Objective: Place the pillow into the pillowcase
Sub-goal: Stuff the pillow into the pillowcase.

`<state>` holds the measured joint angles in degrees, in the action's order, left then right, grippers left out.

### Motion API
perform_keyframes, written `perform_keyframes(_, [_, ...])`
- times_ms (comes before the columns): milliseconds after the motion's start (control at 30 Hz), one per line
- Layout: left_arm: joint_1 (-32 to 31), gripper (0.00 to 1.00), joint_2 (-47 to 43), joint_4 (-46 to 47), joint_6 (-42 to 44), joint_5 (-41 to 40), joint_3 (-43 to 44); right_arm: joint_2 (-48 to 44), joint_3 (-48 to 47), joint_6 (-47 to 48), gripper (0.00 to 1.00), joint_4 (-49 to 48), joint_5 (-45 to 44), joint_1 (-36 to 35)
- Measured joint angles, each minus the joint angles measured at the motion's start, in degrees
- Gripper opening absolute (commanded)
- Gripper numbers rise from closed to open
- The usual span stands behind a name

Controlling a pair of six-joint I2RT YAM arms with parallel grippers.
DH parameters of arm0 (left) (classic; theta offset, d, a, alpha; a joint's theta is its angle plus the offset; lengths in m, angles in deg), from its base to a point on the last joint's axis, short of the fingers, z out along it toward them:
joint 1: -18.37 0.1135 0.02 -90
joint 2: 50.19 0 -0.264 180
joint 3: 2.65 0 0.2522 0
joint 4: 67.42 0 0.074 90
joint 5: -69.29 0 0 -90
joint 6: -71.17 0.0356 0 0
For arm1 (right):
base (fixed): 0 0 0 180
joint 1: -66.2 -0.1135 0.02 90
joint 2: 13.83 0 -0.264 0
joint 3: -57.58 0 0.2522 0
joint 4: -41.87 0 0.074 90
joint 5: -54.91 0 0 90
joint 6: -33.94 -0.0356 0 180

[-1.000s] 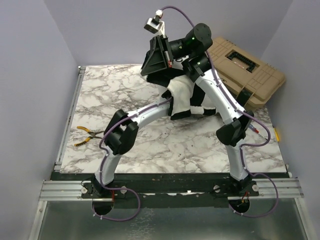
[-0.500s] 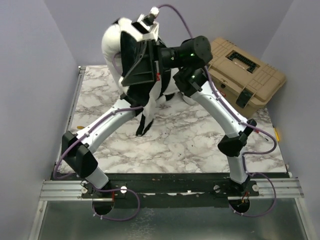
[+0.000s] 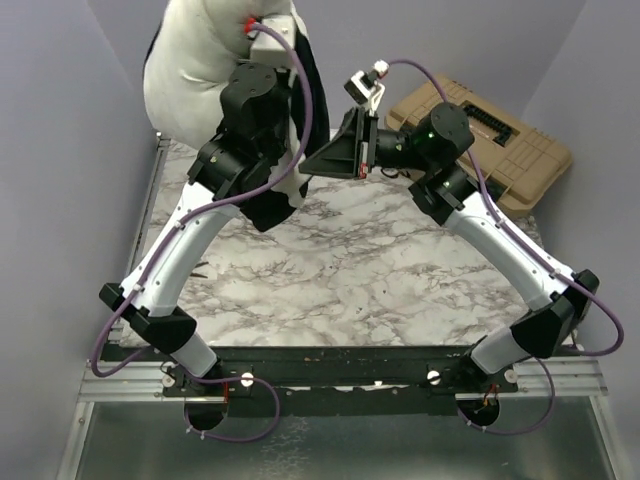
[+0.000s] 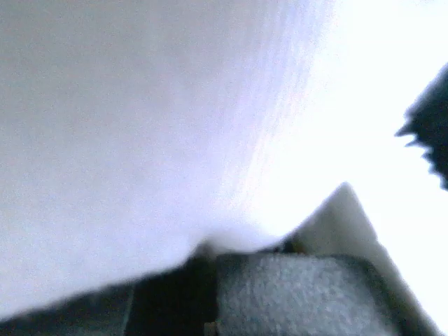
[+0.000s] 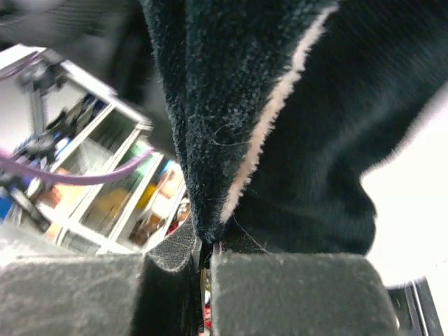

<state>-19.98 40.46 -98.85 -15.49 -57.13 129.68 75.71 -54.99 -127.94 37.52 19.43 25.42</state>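
A white tabletop (image 3: 380, 270) veined with grey and black marbling fills the middle of the scene. At its far right corner a tan plastic toolbox (image 3: 515, 150) lies turned at an angle, with a black handle set into its lid and black latches on its front. A pale metal rail (image 3: 140, 235) runs along the left edge and a slotted aluminium rail (image 3: 340, 378) along the near edge, with a grey metal sheet (image 3: 340, 440) nearer still. Plain lilac-grey walls (image 3: 60, 150) stand left, far and right. Blurred shelves (image 5: 105, 182) with colourful things show in the right wrist view.
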Motion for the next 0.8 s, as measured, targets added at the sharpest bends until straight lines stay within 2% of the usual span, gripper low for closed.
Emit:
perform_keyframes(133, [0.20,0.00,1.84,-9.77,3.34,5.38,-2.40,-6.45,15.19,1.36,0.03,4.02,-4.44,3.74])
perform_keyframes(333, [-0.02,0.00,3.37,-14.97,1.64,15.32,-23.12,-16.20,28.41,4.02,0.00,16.59,-10.97,8.07])
perform_keyframes(467, [-3.96,0.00,6.69,-12.96,-0.52,19.91,-34.10,-22.86,34.84,5.18,0.00,28.30,-14.14,13.07])
perform_keyframes(567, [-4.98,0.00,8.41,-11.10,-2.47,23.08,-37.18,-26.10,37.73,7.04,0.00,38.47,-15.50,17.22])
perform_keyframes(800, [-5.79,0.00,14.32,-5.95,-6.69,29.00,-36.54,-29.66,38.62,13.81,0.00,57.07,-17.16,25.90])
